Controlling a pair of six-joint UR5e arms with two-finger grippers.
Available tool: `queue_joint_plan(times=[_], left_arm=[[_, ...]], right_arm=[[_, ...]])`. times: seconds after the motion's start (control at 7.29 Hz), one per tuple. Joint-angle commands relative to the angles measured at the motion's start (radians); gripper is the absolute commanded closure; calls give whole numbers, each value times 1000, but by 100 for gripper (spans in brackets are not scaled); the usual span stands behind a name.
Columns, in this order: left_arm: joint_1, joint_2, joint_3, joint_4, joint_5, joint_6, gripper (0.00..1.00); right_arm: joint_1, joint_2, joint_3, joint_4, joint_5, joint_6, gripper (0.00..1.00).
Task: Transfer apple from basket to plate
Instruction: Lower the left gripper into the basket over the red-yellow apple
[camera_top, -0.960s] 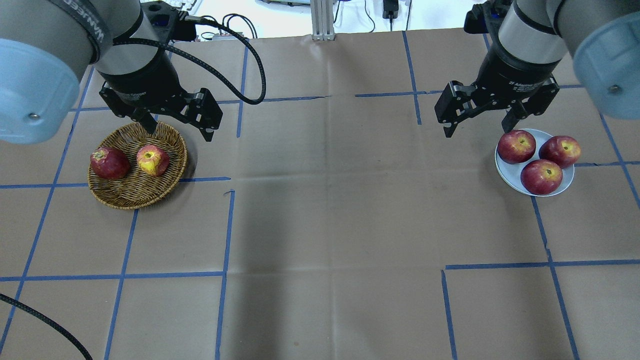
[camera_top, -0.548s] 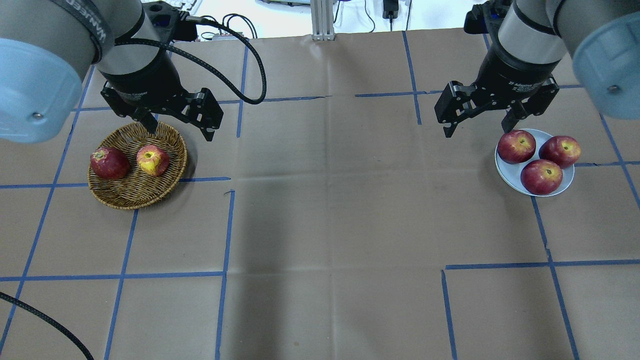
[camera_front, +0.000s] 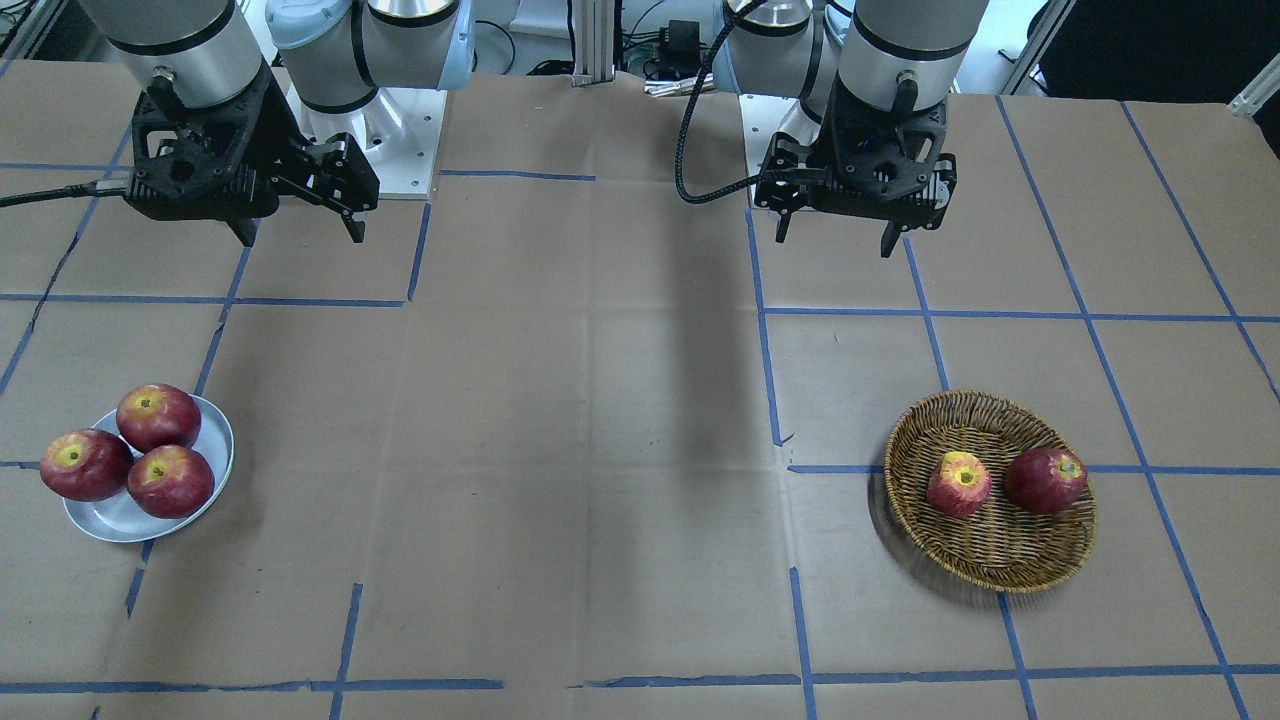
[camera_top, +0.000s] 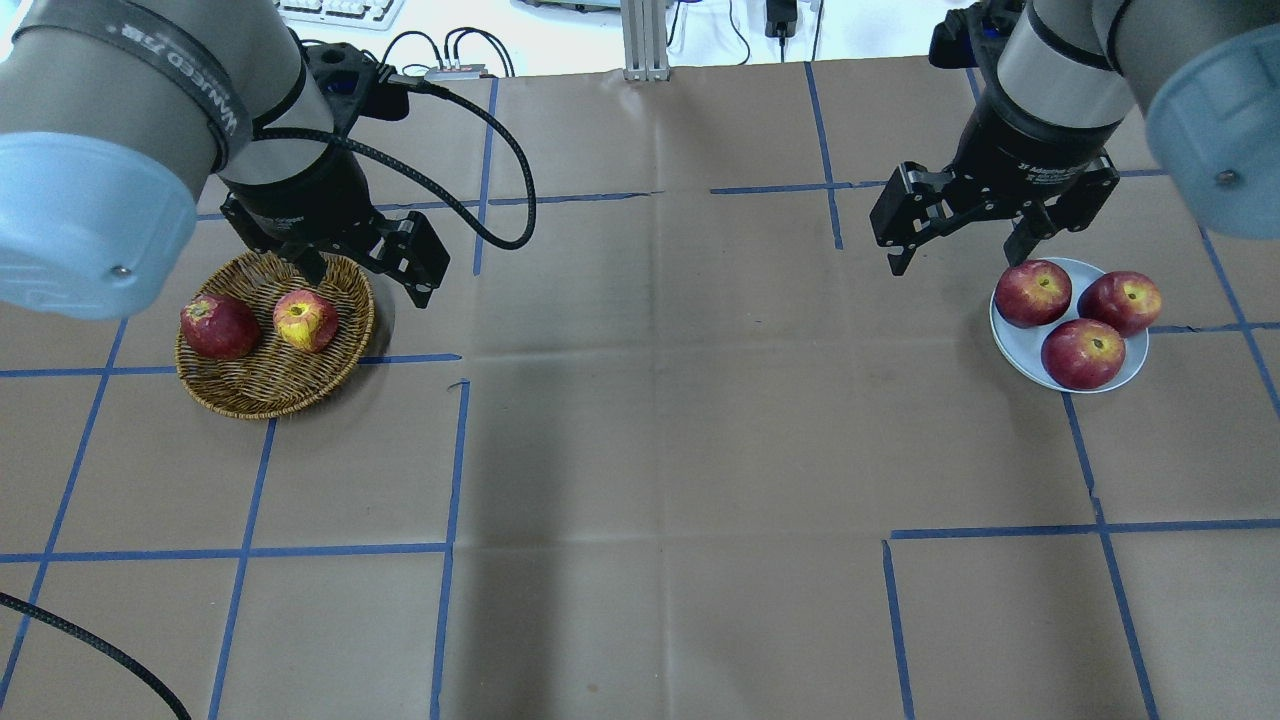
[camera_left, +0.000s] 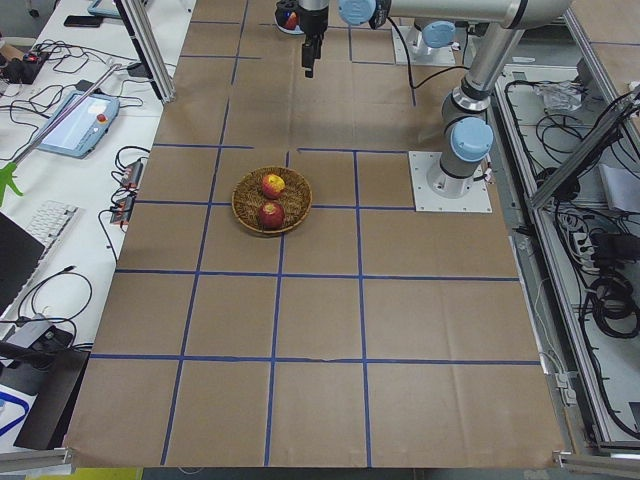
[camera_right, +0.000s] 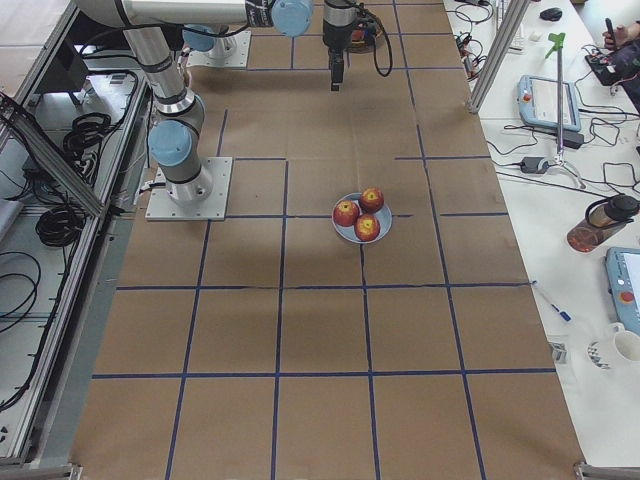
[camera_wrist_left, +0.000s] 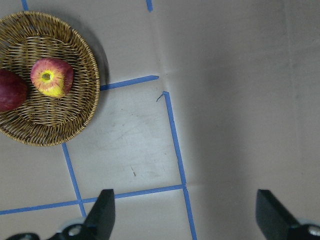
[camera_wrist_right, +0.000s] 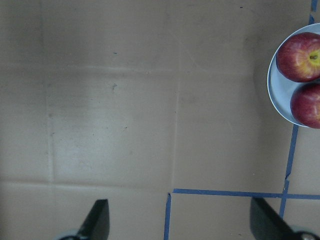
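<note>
Apple (camera_top: 305, 320) lies ungrasped in the basket (camera_top: 270, 398), below and to one side of the left gripper (camera_top: 365, 282), which hangs spread and empty. Transfer looks not yet begun: grasp, carry and release remain. The plate (camera_top: 1013, 345), by the spread right gripper (camera_top: 958, 262), already holds three apples (camera_top: 1083, 353).

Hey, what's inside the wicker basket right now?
The round tan woven wicker basket holds two apples side by side: a yellow-streaked lighter red apple and a darker red apple. The weave beneath them is hidden.

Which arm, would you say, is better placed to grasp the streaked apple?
Left: the left gripper, open, hangs high above the table on the basket's side; the right gripper is far off, by the plate.
</note>
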Motion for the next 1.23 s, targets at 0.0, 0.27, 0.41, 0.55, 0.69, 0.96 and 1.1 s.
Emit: queue_joint_plan(times=[0.0, 0.27, 0.41, 0.55, 0.69, 0.96, 1.1], left_arm=[[58, 1, -170, 233, 0, 127, 1], [150, -8, -260, 333, -3, 240, 1], [181, -26, -261, 334, -3, 294, 1], [227, -67, -264, 384, -6, 341, 1], [264, -98, -290, 443, -9, 381, 1], [295, -171, -308, 555, -12, 420, 1], [301, -225, -301, 611, -11, 435, 1]], right_arm=[[-1, 0, 1, 0, -1, -1, 0], [-1, 0, 1, 0, -1, -1, 0], [-2, 0, 2, 0, 1, -1, 0], [-2, 0, 2, 0, 1, -1, 0], [-2, 0, 2, 0, 1, -1, 0], [-2, 0, 2, 0, 1, -1, 0], [-2, 0, 2, 0, 1, -1, 0]])
